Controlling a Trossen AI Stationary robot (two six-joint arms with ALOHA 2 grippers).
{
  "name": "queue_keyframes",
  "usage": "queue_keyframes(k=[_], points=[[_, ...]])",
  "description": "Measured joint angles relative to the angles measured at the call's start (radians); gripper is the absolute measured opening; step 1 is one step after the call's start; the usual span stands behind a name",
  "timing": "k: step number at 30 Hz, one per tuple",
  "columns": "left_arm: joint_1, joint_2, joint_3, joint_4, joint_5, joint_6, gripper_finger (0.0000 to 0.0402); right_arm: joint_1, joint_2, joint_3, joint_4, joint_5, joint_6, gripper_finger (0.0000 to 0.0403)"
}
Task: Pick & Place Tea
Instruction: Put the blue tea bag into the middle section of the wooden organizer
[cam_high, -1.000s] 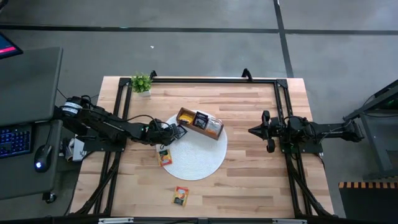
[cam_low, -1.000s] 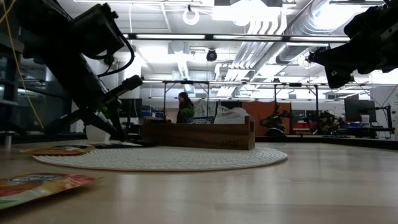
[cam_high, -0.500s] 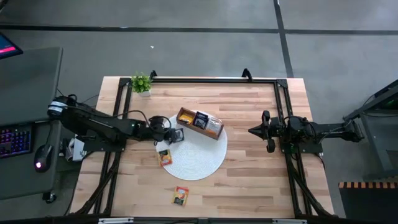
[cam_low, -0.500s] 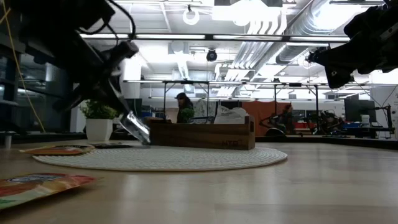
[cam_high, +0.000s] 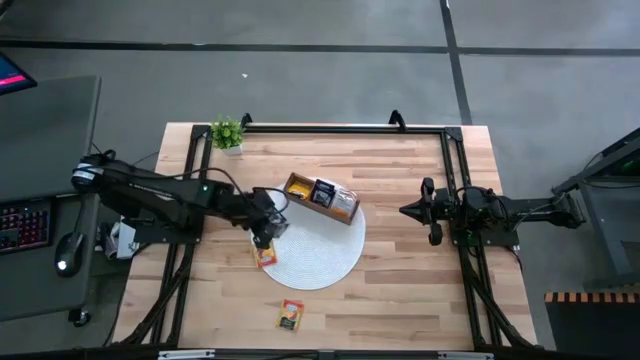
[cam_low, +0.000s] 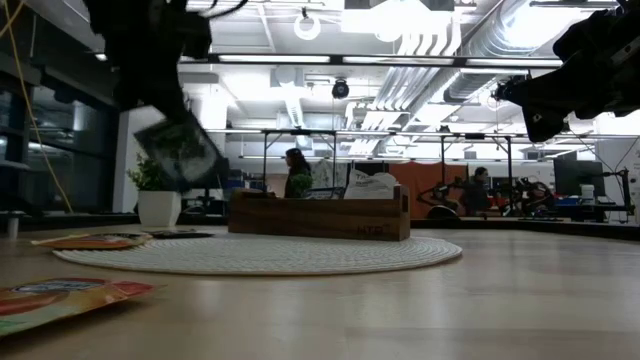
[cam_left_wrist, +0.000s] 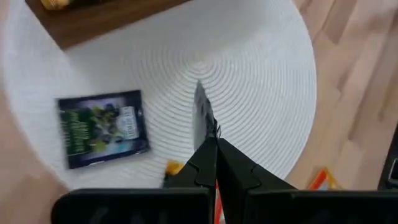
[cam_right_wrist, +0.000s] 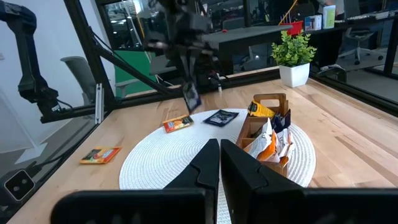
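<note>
Left gripper (cam_high: 264, 228) pinches what looks like a dark sachet (cam_low: 180, 150) above the mat (cam_high: 330, 265).

wooden table (cam_high: 400, 280), round mat (cam_high: 325, 255), plant (cam_high: 227, 133)

From my station the tabletop (cam_high: 400, 290) reads as pale butcher-block wood, smooth with a soft sheen. The round placemat (cam_high: 325, 262) looks like white woven cord, ribbed in concentric rings and matt. The box (cam_low: 320, 216) is dark brown wood, smooth, satin at most. I see the dark sachet (cam_left_wrist: 102, 128) lying on the mat as printed foil or coated paper, slightly glossy; the orange sachet (cam_high: 290, 315) near the front edge shines likewise. The left end effector (cam_left_wrist: 208, 158) fingers look like matt black plastic.
</note>
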Motion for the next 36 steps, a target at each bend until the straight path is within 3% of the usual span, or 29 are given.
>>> queue_keyframes(k=[6, 12, 21, 26, 30, 36], points=[[0.047, 0.082, 0.217, -0.251, -0.008, 0.150, 0.0000, 0.000, 0.000, 0.000, 0.000, 0.000, 0.000, 0.0012], [0.110, 0.276, 0.520, -0.514, -0.007, 0.428, 0.0000, 0.000, 0.000, 0.000, 0.000, 0.000, 0.000, 0.0012], [0.144, 0.569, 0.927, -0.703, -0.002, 0.811, 0.0000, 0.000, 0.000, 0.000, 0.000, 0.000, 0.000, 0.0012], [0.144, 0.676, 1.030, -0.714, -0.006, 1.003, 0.0000, 0.000, 0.000, 0.000, 0.000, 0.000, 0.000, 0.0012], [0.144, 0.721, 1.045, -0.700, -0.014, 1.171, 0.0000, 0.000, 0.000, 0.000, 0.000, 0.000, 0.000, 0.0012], [0.149, 0.781, 1.046, -0.661, -0.118, 1.312, 0.0000, 0.000, 0.000, 0.000, 0.000, 0.000, 0.000, 0.0012]])
